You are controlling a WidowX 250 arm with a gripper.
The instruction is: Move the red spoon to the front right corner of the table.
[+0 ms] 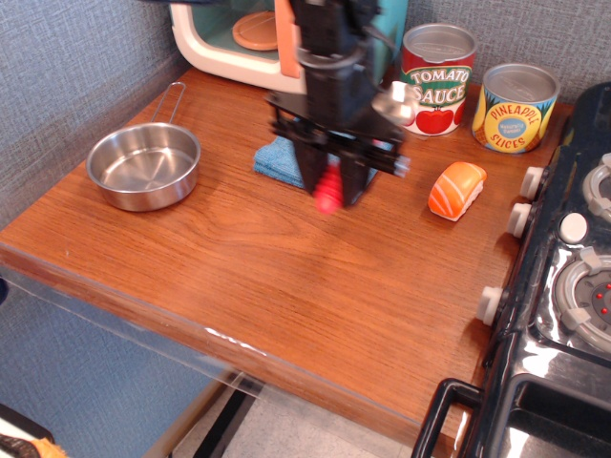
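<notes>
My black gripper [334, 191] is shut on the red spoon [330, 196] and holds it lifted above the brown wood table [286, 277], near the middle back. The ribbed red handle end pokes out below the fingers. The spoon's shiny silver bowl [396, 100] sticks up to the right, in front of the tomato sauce can. The image of the arm is motion-blurred.
A steel pan [143, 164] sits at the left. A blue cloth [282, 157] lies behind the gripper. An orange-and-white sushi piece [456, 189], a tomato sauce can [436, 76] and a pineapple can [516, 105] stand at the back right. A black toy stove [563, 286] borders the right edge.
</notes>
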